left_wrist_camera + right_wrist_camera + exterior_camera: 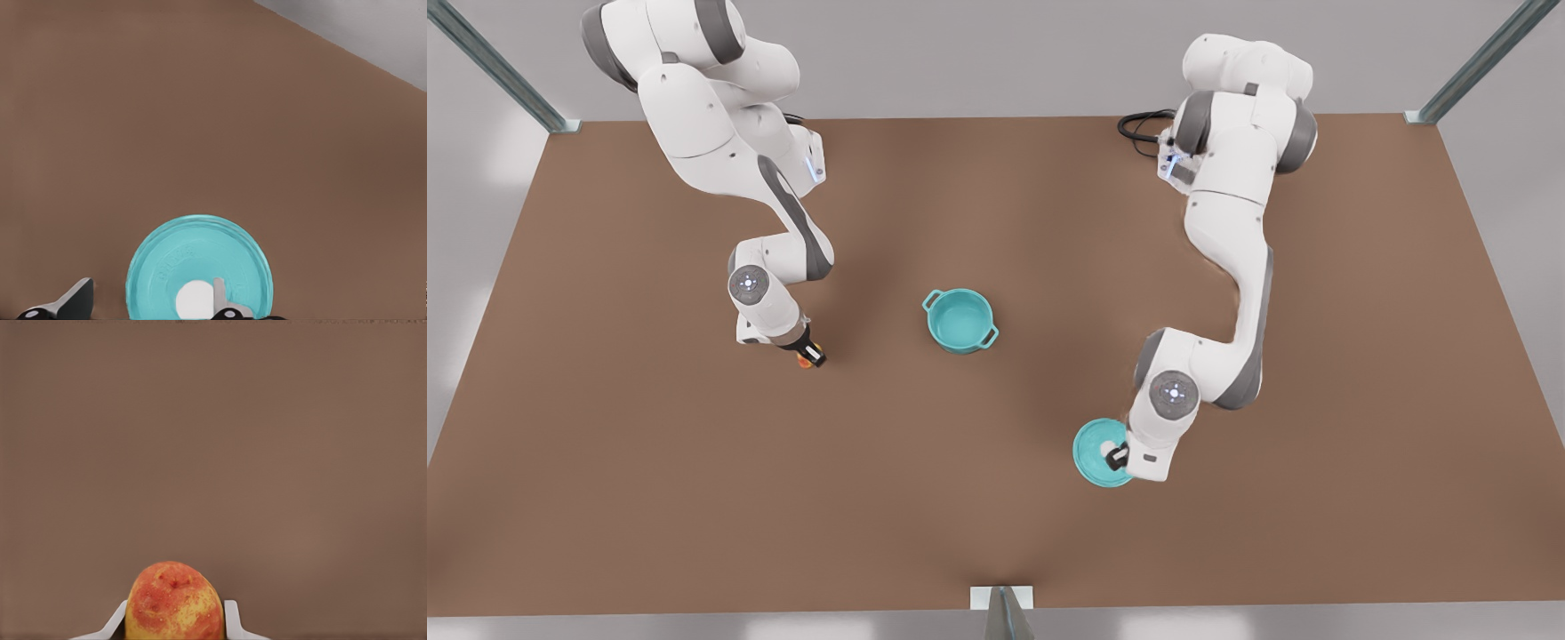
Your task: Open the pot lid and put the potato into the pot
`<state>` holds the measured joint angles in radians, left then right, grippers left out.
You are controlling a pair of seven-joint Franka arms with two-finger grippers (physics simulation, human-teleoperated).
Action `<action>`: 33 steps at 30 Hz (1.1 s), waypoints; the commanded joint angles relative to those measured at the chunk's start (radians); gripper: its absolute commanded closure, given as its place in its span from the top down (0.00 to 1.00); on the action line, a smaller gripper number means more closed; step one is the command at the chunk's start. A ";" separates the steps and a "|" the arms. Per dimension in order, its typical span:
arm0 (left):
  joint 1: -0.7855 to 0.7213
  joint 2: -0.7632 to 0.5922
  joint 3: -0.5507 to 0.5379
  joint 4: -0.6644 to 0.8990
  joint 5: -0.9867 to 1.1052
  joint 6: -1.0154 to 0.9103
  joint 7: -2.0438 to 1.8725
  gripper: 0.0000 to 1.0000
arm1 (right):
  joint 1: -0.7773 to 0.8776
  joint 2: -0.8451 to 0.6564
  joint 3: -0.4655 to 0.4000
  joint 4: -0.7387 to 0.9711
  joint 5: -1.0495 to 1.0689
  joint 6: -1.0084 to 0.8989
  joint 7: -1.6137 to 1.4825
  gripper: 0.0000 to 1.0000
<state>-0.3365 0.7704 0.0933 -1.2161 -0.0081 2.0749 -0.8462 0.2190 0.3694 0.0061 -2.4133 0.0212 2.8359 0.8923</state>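
Nearest the front view's lower edge, the left gripper [1115, 459] hangs over the pot lid [1096, 452], which lies flat on the tabletop [978, 498] at about 5 o'clock from the pot [959, 321], well apart from it. The left arm is folded at the elbow, its wrist turned down toward the lid. In the left wrist view the jaws stand wide open: one finger [223, 297] lies beside the white knob [194, 299] at the lid's [200, 263] centre, the other finger [70, 301] reaches out past the lid's rim over bare tabletop [200, 100]. The jaws grip nothing.

Farther back, the right gripper [810, 356] is low at the tabletop, at about 9 o'clock from the pot. The right arm bends in a Z shape, its last link pointing steeply down. Its jaws are closed on the potato [809, 361]; in the right wrist view the two pale fingers [233, 620] press both flanks of the yellow, red-patched potato [173, 603], whose long axis runs along the fingers, rounded end outward. Whether the potato touches the tabletop [213, 453] cannot be told.

The pot stands upright and uncovered near the tabletop's centre, its lighter inside visible, its two loop handles pointing to about 10 and 4 o'clock. Open tabletop separates it from potato and lid.
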 commanded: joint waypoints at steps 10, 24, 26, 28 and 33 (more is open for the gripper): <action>0.214 -0.600 0.003 -0.332 -0.127 -0.418 0.931 1.00 | 0.000 -0.043 0.002 0.002 0.000 -0.032 0.000 0.59; 0.208 -0.596 -0.003 -0.342 -0.116 -0.424 0.912 1.00 | 0.003 -0.009 0.005 0.003 0.000 -0.023 0.005 0.58; 0.208 -0.596 -0.003 -0.342 -0.116 -0.426 0.914 1.00 | 0.003 -0.009 0.003 0.003 0.000 -0.023 0.005 0.52; 0.208 -0.594 -0.003 -0.342 -0.116 -0.426 0.914 1.00 | 0.003 -0.009 0.005 0.003 0.000 -0.023 0.004 0.52; 0.206 -0.592 -0.003 -0.342 -0.116 -0.426 0.914 1.00 | 0.003 -0.023 0.005 0.003 0.000 -0.026 0.002 0.52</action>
<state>-0.1304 0.1785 0.0894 -1.5590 -0.1253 1.6516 -0.0754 0.2223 0.3474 0.0109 -2.4104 0.0229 2.8164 0.8925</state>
